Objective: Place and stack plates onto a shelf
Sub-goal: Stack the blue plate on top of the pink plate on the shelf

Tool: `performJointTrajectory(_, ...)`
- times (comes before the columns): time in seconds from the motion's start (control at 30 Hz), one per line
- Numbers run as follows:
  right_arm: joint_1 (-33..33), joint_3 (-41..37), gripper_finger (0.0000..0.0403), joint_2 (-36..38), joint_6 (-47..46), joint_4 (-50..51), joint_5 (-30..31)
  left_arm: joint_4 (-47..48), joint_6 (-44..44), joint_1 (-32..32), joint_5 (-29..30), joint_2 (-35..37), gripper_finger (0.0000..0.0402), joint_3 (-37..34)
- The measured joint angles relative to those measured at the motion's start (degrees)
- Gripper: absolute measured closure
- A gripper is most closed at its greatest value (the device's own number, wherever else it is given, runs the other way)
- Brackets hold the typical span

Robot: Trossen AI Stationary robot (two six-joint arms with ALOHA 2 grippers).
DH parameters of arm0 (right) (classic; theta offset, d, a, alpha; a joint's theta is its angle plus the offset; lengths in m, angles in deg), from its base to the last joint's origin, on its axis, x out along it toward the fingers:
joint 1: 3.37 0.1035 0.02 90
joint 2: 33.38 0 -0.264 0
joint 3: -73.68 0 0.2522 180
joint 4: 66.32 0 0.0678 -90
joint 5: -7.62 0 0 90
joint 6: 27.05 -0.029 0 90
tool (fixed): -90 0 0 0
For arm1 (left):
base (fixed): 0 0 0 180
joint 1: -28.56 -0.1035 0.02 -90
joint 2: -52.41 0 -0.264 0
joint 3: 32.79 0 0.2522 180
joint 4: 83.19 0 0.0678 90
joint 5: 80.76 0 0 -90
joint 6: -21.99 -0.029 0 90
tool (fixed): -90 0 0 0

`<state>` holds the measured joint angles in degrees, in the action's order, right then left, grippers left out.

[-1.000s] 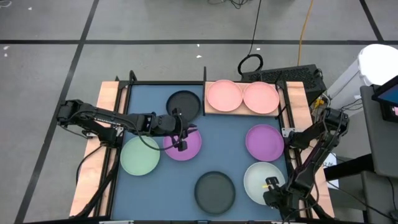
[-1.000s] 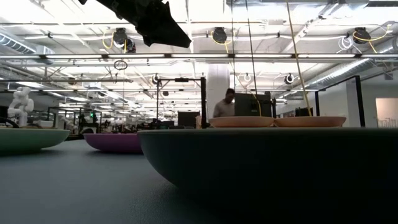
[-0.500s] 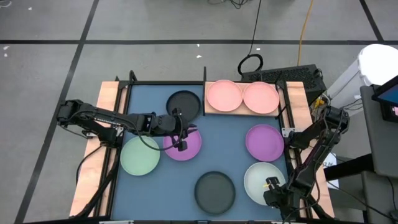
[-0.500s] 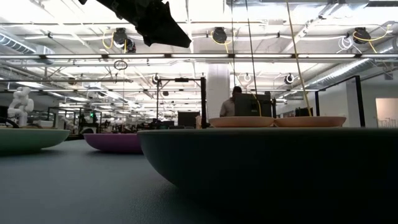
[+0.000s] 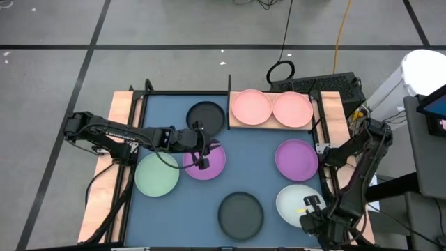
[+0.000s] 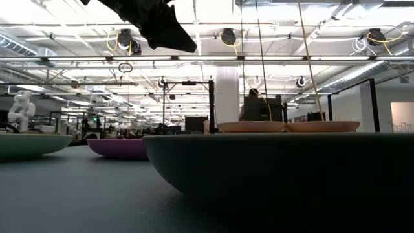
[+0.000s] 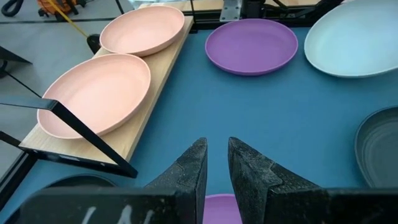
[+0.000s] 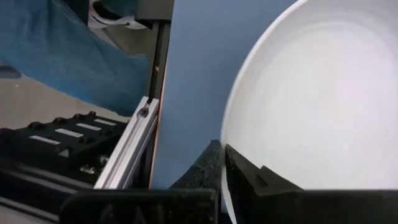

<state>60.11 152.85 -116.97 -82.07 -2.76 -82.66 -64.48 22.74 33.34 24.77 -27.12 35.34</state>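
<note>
The wooden shelf (image 5: 272, 125) lies at the far edge of the blue mat, with two pink plates (image 5: 251, 107) (image 5: 293, 109) side by side on it. On the mat rest two black plates (image 5: 206, 116) (image 5: 241, 214), two purple plates (image 5: 213, 168) (image 5: 297, 159) and a pale green plate (image 5: 156, 173). A white plate (image 5: 291, 202) sits near the right near corner. My right gripper (image 5: 309, 203) is shut on it. My left gripper (image 5: 202, 155) hangs part open, high above the left purple plate (image 6: 119, 147), touching nothing. My right gripper pinches the white plate's rim (image 8: 225, 134) on its right near side. One finger (image 8: 208, 163) is outside the rim and the other (image 8: 252, 177) is inside the bowl. The fingers slant down from the near right corner. Whether the plate is lifted I cannot tell.
Metal frame rails (image 5: 134, 132) and wooden side boards (image 5: 104, 188) border the mat. Bare mat (image 5: 251, 160) lies between the two purple plates. Beyond the table a person (image 6: 252, 103) stands in the room, with cables and a black box (image 5: 327, 85) past the shelf.
My right arm has shifted a little toward the table's right near corner, its gripper staying at the white plate's rim. The left arm has kept still. The person in the background has walked toward the right.
</note>
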Motion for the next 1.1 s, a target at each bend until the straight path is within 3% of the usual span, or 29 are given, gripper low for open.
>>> performJointTrajectory(1.1, -6.83, 17.89, 0.0403, 0.05, 6.85, 27.33, 0.81, -0.07, -0.05, 0.01, 0.00, 0.01, 0.0330, 0.00)
